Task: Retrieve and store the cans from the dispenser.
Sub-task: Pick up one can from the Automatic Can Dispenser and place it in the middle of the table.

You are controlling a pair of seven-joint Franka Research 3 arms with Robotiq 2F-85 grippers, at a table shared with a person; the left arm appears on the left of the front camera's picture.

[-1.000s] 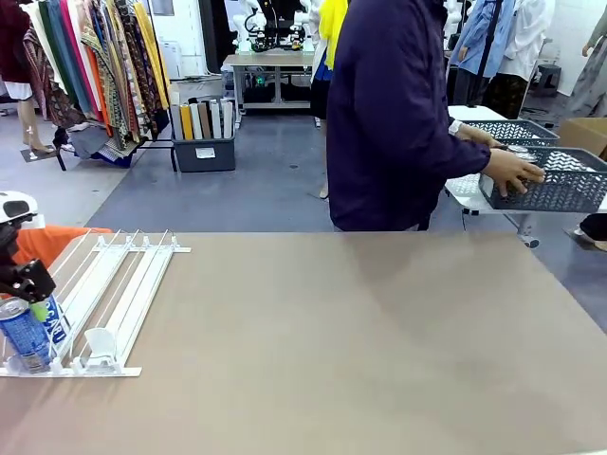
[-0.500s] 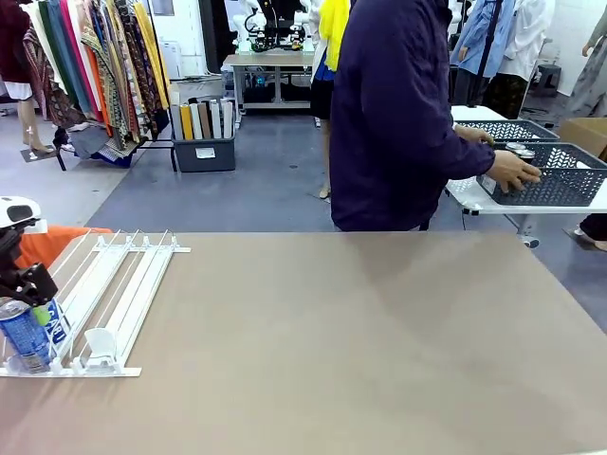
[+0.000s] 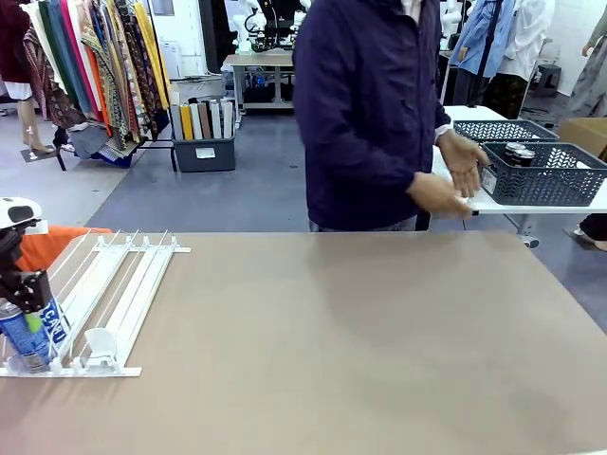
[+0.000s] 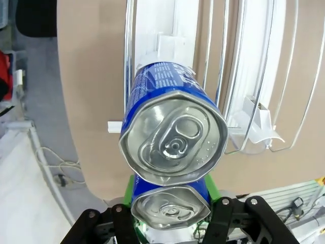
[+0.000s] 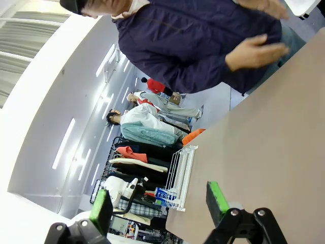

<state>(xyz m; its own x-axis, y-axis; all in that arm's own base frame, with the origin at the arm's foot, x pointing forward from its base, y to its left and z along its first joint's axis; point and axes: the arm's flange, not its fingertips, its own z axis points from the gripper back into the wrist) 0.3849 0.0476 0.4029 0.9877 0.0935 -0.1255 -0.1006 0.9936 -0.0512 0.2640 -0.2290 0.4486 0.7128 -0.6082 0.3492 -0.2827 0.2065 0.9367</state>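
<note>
On table, 8 o'clock edge: left gripper (image 3: pixel 28 318) clamped on blue can (image 3: pixel 27 339) at dispenser (image 3: pixel 140 280) front lip. In wrist view, second blue can (image 4: pixel 173 137) at 12 o'clock, just beyond held one. Right gripper (image 5: pixel 158 203) spread wide, nothing between pads. Person's hands (image 3: pixel 463 163) at 1 o'clock, beside mesh basket (image 3: pixel 550 185).

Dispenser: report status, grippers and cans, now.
Left gripper shut on a blue can at the dispenser front lip. Second blue can next up the lane. Right gripper open, empty. Person's hands off the table.
</note>
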